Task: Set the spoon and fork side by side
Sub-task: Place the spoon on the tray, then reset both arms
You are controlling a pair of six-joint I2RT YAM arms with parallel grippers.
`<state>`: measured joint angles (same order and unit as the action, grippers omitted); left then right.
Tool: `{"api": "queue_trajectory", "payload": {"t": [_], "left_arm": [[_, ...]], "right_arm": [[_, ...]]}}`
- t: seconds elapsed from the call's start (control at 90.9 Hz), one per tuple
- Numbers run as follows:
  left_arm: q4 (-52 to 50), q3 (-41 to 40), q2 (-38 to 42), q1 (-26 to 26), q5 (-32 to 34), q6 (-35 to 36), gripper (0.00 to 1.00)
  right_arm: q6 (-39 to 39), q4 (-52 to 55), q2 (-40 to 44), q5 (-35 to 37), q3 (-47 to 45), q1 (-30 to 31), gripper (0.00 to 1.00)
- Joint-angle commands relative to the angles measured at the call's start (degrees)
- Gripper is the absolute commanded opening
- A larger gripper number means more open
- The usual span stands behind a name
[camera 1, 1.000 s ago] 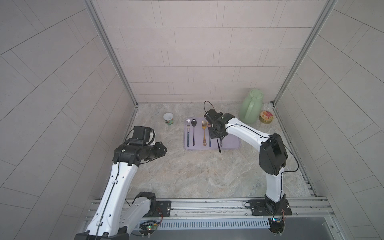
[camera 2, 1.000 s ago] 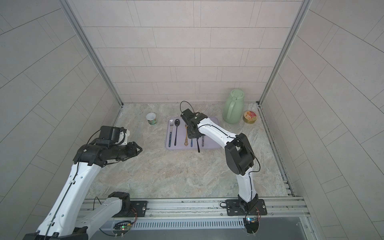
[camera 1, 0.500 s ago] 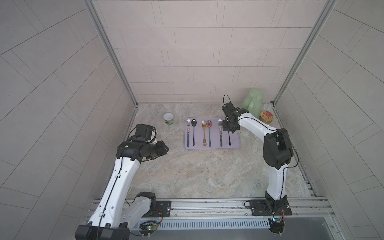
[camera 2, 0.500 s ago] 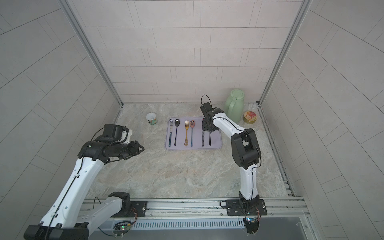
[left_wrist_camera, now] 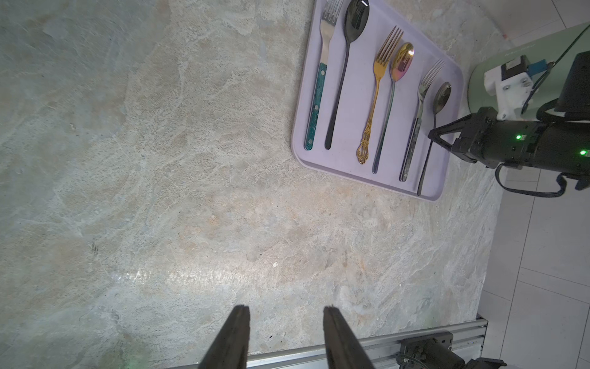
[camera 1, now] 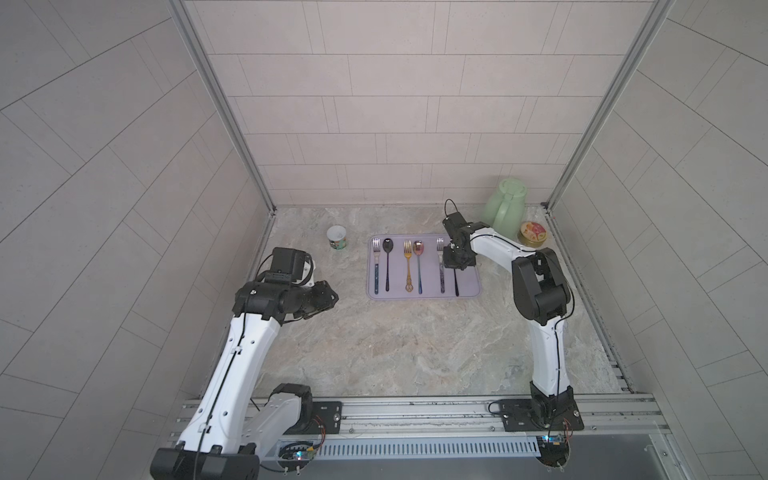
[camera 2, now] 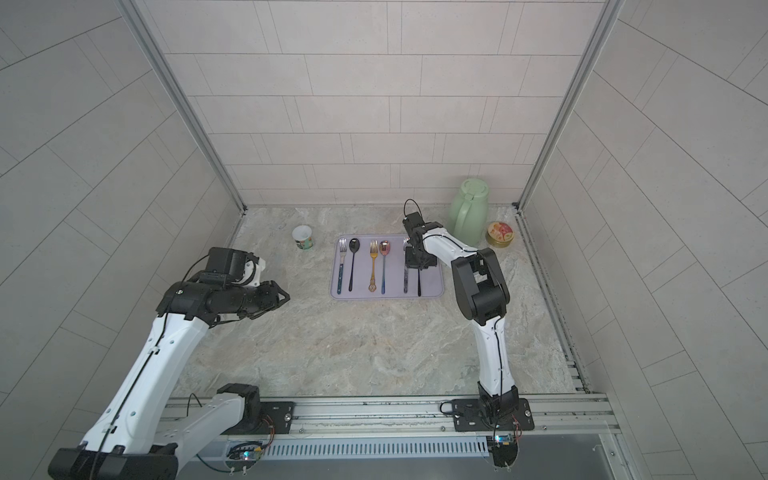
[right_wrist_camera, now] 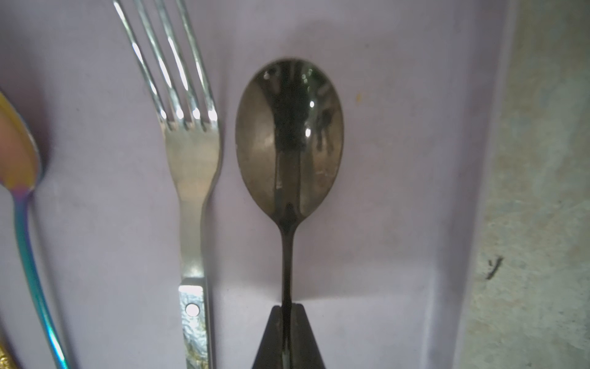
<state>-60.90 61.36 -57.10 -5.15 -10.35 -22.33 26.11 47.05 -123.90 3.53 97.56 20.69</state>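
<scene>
- The right fingers (right_wrist_camera: 305, 338) are pressed together on the thin handle of the dark spoon (right_wrist_camera: 289, 140), gripping it a little below the bowl
- The dark spoon lies lengthwise along the right end of the lilac tray (right_wrist_camera: 399, 191), with its bowl toward the far wall and its handle toward the near rim
- It seems to rest flat on the tray, though the pictures do not show for sure whether it touches
- Just left of it lies the silver fork (right_wrist_camera: 191, 153) with a mottled handle; the two run parallel, tines and bowl level, with a narrow gap between them
- Further left on the tray are a rainbow spoon (right_wrist_camera: 19, 166) beside a gold fork (left_wrist_camera: 378, 73), then a black spoon (left_wrist_camera: 351, 25) beside a teal-handled fork (left_wrist_camera: 319, 86)
- The left fingers (left_wrist_camera: 233, 338) stand apart and hold nothing; they hover over the bare marbled surface (left_wrist_camera: 159, 159), well to the near left of the tray
- A small cup (camera 1: 336, 237) stands left of the tray's far corner
- A green jug (camera 1: 503, 208) and a round tin (camera 1: 533, 232) stand in the far right corner, behind the right arm
</scene>
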Motion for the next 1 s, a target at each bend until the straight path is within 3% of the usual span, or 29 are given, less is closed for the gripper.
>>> {"api": "queue_trajectory", "payload": {"t": [0.0,0.121,0.253,0.396,0.682,0.88,0.991], "left_arm": [[-0.09,-0.37,0.22,0.22,-1.04,-0.16,0.4],[-0.17,-0.3,0.27,0.17,-1.09,-0.17,0.4],[-0.18,-0.33,0.41,0.21,-1.2,-0.26,0.4],[0.07,0.08,0.26,0.22,-1.18,-0.43,0.4],[5.86,3.06,1.07,0.24,-1.23,-1.35,0.46],[18.96,-1.2,4.33,0.21,5.21,-4.13,0.69],[30.26,-6.83,4.88,0.23,4.6,-8.34,0.73]], "right_arm": [[-0.09,-0.23,-1.58,-0.77,1.73,-0.38,0.0],[0.0,0.55,-2.47,-0.88,2.64,-0.64,0.02],[0.08,0.83,-1.68,-0.81,2.55,-0.66,0.27],[-0.07,0.92,2.69,-0.02,0.08,-0.67,0.43],[-1.3,-2.88,24.29,2.49,-12.93,-0.7,0.55],[-4.1,-11.77,42.96,7.03,-28.74,-0.65,0.62],[-5.74,-16.66,52.08,10.12,-37.31,-0.73,0.69]]}}
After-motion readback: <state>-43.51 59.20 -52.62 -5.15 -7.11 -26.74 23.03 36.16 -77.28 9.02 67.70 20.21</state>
